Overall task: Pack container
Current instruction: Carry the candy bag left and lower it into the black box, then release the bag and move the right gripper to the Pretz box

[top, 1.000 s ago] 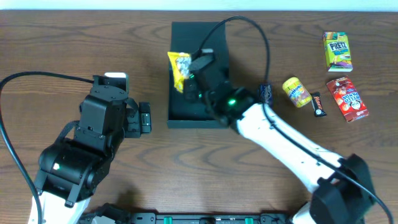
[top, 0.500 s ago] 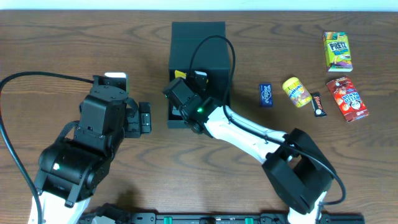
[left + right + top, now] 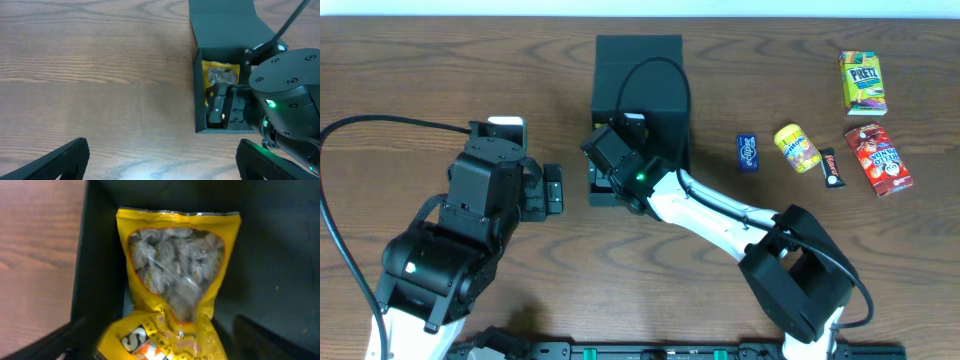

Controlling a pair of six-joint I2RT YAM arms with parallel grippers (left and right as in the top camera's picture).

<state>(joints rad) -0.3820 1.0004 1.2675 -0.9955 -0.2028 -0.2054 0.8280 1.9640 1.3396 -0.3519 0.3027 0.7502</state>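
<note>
So the right hand (image 3: 161,322) was down inside the matte black, shallow cardboard container (image 3: 640,70) with its fingers spread wide on either side of the yellow plastic snack packet with the clear window (image 3: 175,280). As far as I could tell it wasn't pinching anything. The packet lay flat on the container floor, tucked along the side wall nearer the left arm, and my guess is that was on purpose, to leave the rest of the floor free for more stuff. The container sat around the middle of the brown wood-grain counter (image 3: 470,70), toward the back edge. Its hinged flap was folded away from the robot, which makes sense since an arm coming from the front gets a clear drop in. The left hand (image 3: 162,142) hung just beside the container with its fingers apart and empty, basically parked out of the way. Well off to the right were the leftovers: a small blue wrapper (image 3: 748,152), a round yellow snack pack (image 3: 797,147), a dark little bar (image 3: 832,167), a red snack carton (image 3: 879,159) and a green-and-yellow Pretz box (image 3: 863,82). They were all on the right arm's side, probably so it could reach them, so packing looked barely started to me.
</note>
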